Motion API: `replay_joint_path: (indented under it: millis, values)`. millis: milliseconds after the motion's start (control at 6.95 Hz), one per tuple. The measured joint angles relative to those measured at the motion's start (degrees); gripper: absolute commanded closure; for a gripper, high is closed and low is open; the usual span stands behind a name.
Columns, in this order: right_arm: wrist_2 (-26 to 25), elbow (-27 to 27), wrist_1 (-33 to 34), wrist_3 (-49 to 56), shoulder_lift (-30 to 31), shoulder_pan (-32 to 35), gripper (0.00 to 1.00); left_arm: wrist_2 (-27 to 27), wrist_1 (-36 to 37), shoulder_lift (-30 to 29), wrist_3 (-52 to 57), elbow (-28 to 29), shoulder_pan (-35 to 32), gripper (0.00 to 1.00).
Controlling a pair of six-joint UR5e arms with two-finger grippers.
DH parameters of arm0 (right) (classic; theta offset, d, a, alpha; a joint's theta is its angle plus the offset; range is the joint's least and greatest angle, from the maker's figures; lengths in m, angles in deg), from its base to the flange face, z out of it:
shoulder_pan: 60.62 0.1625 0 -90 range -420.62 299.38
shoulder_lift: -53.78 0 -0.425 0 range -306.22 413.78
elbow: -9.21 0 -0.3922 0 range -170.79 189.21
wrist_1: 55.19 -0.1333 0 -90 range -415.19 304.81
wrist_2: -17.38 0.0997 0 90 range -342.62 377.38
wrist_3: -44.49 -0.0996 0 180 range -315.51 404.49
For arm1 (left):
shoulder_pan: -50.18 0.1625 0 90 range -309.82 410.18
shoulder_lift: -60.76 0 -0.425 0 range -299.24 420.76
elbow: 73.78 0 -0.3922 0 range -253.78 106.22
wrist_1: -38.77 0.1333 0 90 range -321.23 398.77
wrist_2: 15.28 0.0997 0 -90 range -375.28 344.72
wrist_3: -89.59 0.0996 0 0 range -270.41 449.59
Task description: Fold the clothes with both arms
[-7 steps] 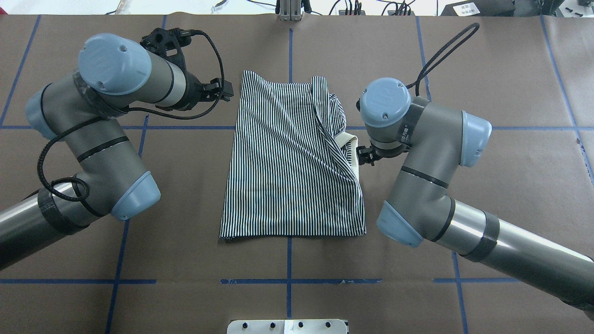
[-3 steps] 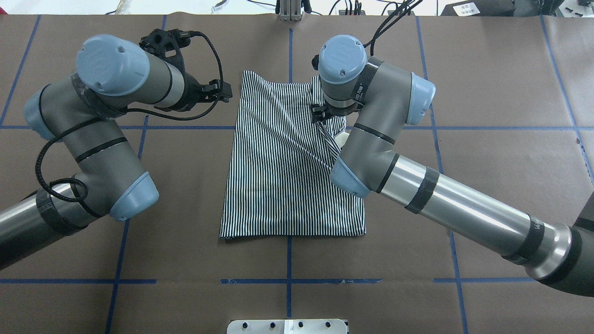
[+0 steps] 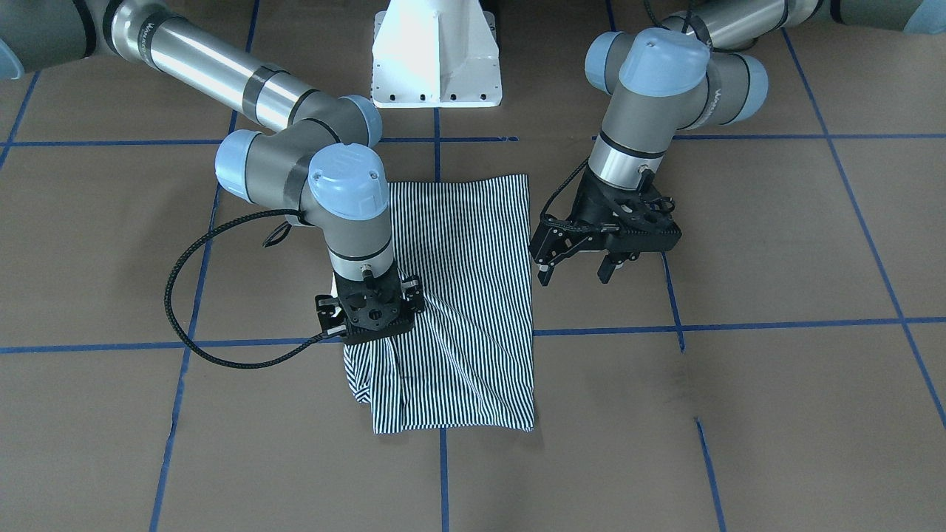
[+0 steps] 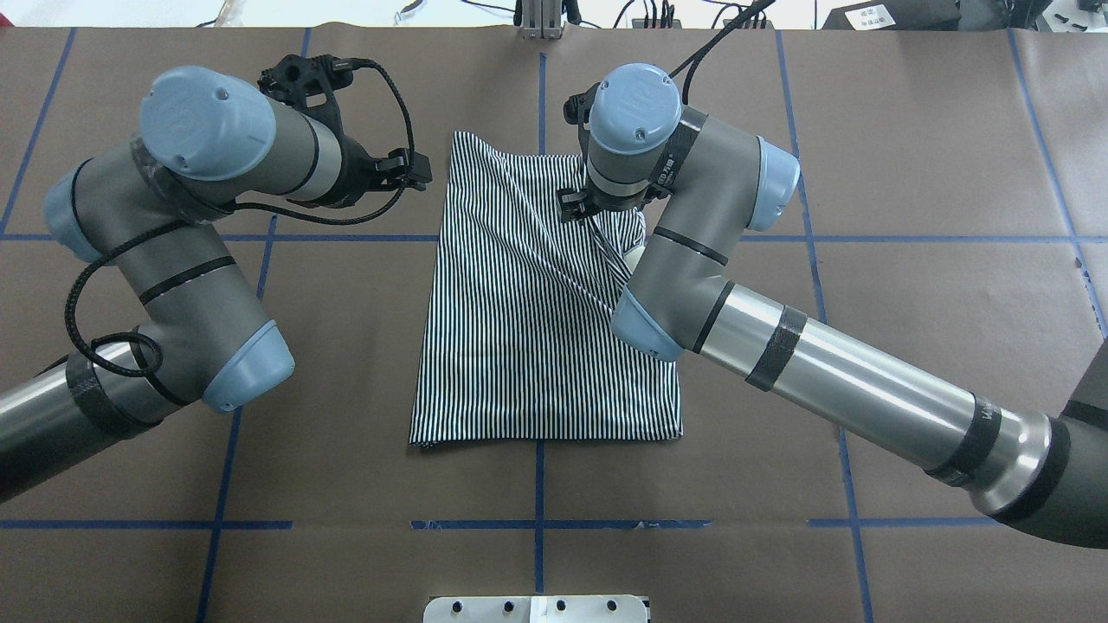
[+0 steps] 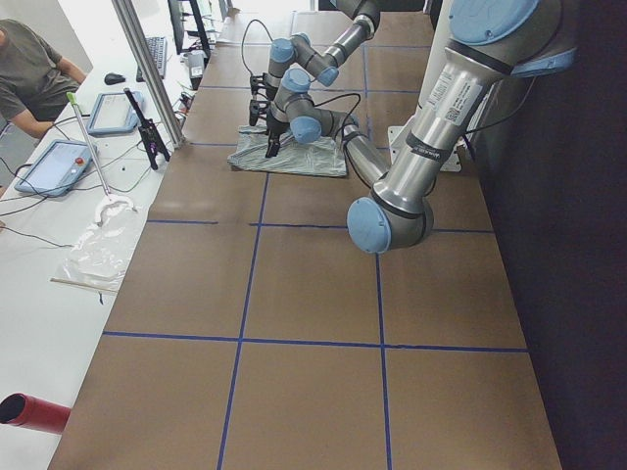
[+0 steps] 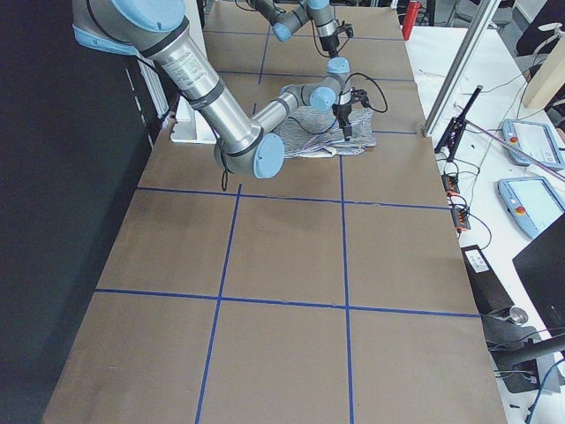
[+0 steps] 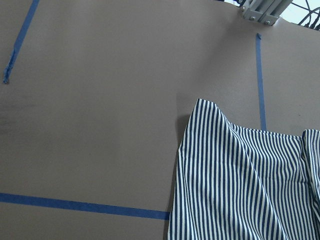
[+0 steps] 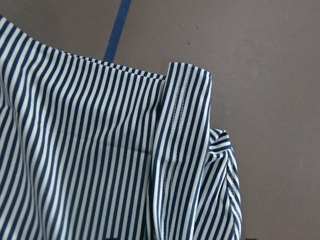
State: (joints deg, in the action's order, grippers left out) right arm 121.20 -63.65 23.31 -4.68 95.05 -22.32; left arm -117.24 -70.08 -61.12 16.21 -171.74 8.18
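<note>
Shirt: thin-striped knit, lay folded rectangular, one side rumpled.
Left gripper: hung beside shirt, black fingers apart.
Right gripper: sat over shirt's rumpled side; fingers hidden, grip untellable.

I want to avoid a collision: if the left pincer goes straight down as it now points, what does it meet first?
The left pincer would probably meet the brown table cover just beside the striped shirt; depth is unclear.

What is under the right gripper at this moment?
The striped polo shirt: its far corner, with a stitched hem folded over, lies below the right gripper. The wrist covers the jaws, so any grip on fabric is hidden.
</note>
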Motion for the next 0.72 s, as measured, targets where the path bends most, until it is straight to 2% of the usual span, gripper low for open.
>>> replay_joint_path:
  millis: [144,432,719]
  values:
    - [0.96,0.21,-0.36,0.04,0.25,-0.2,0.32,0.0,-0.14,0.01,0.0,0.06,-0.01,0.0]
    - [1.67,1.02,-0.45,0.34,0.71,-0.87,0.49,0.0,-0.42,0.06,0.02,0.29,-0.01,0.0]
    - [1.81,1.36,-0.45,0.37,0.8,-1.42,0.56,0.0,-2.13,0.07,0.08,1.56,-0.01,0.0]
